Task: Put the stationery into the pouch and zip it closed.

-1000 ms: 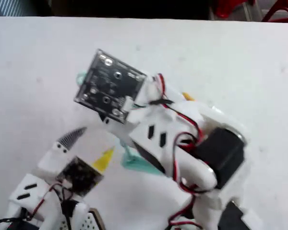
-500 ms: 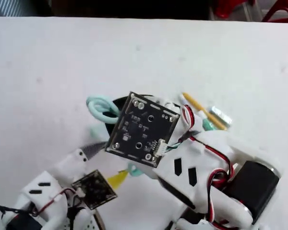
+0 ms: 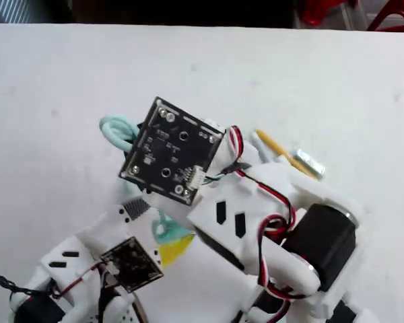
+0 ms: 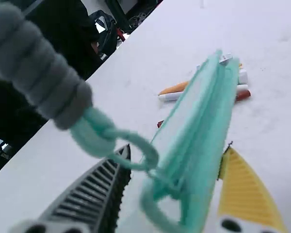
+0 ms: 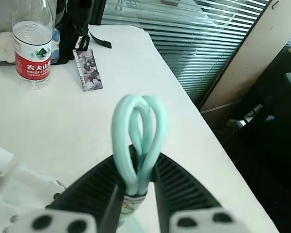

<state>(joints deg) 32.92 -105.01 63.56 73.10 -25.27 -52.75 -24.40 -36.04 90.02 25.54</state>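
Right end effector point(image 5: 143, 170), pinching the strap loop point(image 5: 140, 160), swings back left versus 0.5 s ago, while the left end effector point(image 4: 177, 155) is open around the pouch point(image 4: 203, 121) end; pens point(image 4: 177, 90) lie on the worktop point(image 4: 262, 48) beyond it, so loading looks pending.

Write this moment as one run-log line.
right gripper: shut on cord loop | left gripper: at pouch end | pens: on table

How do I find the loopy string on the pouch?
Look on the white table for the arm carrying the square black circuit board. Poking out past that board's far left corner is the mint-green cord loop, pinched in the right tool. It is soft and curled, unlike the straight orange pencil on the arm's other side.
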